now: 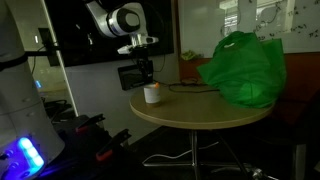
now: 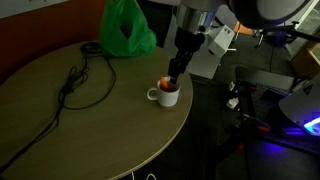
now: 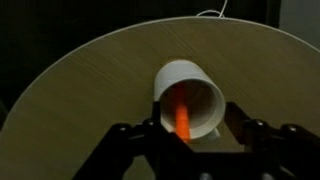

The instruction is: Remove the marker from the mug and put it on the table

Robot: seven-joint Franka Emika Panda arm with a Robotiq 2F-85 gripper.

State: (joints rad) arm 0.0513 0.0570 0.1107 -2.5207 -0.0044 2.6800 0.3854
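Round tan table [image 2: 60, 130] with white mug [image 2: 166, 95] near edge, green bag [image 2: 127, 30], black cable [image 2: 73, 82]

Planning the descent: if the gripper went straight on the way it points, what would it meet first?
Most likely the marker standing in the mug, directly below the open gripper. Depth is unclear, so a finger might catch the mug's rim first.

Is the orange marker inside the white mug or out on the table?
Inside. The wrist view shows the marker standing within the rim of the mug; in an exterior view its orange shows at the mug's mouth.
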